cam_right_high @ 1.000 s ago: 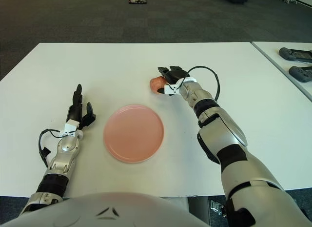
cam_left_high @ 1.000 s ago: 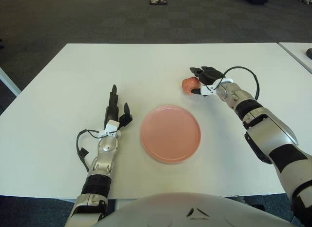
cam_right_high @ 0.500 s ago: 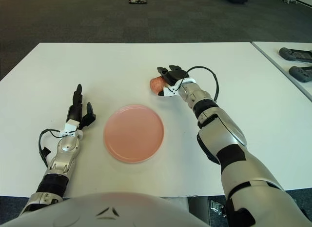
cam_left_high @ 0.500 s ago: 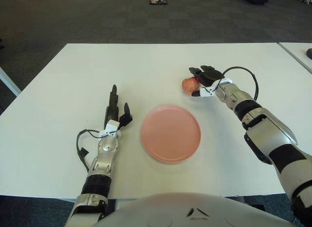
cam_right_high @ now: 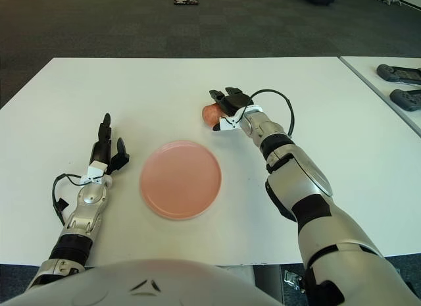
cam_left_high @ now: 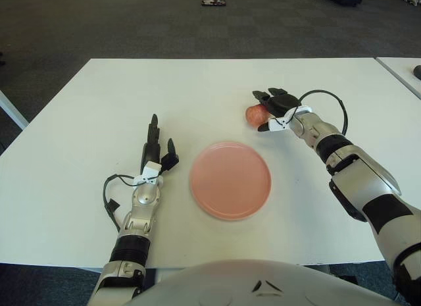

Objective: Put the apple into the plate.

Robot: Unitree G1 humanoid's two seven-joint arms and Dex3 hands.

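Right hand (cam_left_high: 273, 108) fingers open at apple (cam_left_high: 254, 113), just beyond plate (cam_left_high: 230, 179) rim.

Premises appear to be an office or laboratory test room. Evidence: dark grey carpet tiles (cam_left_high: 131, 23) covering the floor; a plain white tabletop (cam_left_high: 99, 102) with a second white table (cam_right_high: 388, 122) set just beside it on the right, carrying two dark handheld devices (cam_right_high: 400, 74). A small dark object (cam_left_high: 213, 2) lies on the carpet beyond.

right hand (cam_left_high: 271, 110) – arm stretched forward, fingers open at the apple (cam_left_high: 253, 113) | left hand (cam_left_high: 156, 150) – held above the table, fingers extended
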